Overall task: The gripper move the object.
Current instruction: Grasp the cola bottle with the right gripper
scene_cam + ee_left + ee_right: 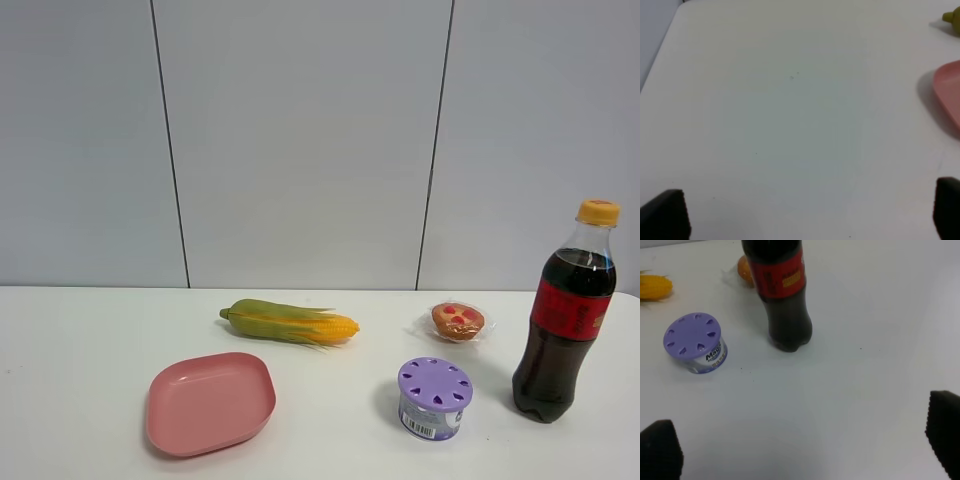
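Note:
The cola bottle [566,320] stands upright at the right of the white table, with a red label and an orange-yellow cap. It also shows in the right wrist view [782,290], ahead of my right gripper [805,450] and well apart from it. That gripper is open and empty, its black fingertips [945,430] at the frame's corners. My left gripper [810,210] is open and empty over bare table, its fingertips [667,212] spread wide. Neither gripper shows in the exterior high view.
A purple-lidded canister [434,398] [694,342] stands left of the bottle. A wrapped pastry [458,321] lies behind it. A corn cob [290,322] lies mid-table. A pink plate [211,401] [950,97] sits at front left. A grey panelled wall stands behind the table.

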`<state>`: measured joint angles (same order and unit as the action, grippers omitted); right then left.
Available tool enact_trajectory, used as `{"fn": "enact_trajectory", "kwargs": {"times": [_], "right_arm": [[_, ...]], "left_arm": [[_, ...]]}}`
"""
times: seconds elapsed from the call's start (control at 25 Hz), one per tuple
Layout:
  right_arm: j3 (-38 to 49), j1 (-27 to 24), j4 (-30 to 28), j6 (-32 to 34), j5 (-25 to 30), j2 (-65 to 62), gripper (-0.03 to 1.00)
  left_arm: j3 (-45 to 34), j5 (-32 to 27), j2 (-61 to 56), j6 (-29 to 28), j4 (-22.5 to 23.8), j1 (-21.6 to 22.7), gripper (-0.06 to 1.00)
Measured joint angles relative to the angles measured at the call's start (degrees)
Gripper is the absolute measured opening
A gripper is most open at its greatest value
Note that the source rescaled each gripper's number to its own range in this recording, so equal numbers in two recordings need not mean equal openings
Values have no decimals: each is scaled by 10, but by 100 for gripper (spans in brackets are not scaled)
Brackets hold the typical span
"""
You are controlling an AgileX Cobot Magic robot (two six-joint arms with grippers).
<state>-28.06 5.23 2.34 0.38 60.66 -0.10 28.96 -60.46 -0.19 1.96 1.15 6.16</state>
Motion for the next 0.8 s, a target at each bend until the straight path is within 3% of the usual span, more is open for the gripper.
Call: {"fn": "enact_trajectory", "kwargs": {"times": [0.8], "right_arm": [[0, 0, 0, 0, 0, 0, 100]], "left_arm": [[0, 0, 0, 0, 0, 0, 100]]}}
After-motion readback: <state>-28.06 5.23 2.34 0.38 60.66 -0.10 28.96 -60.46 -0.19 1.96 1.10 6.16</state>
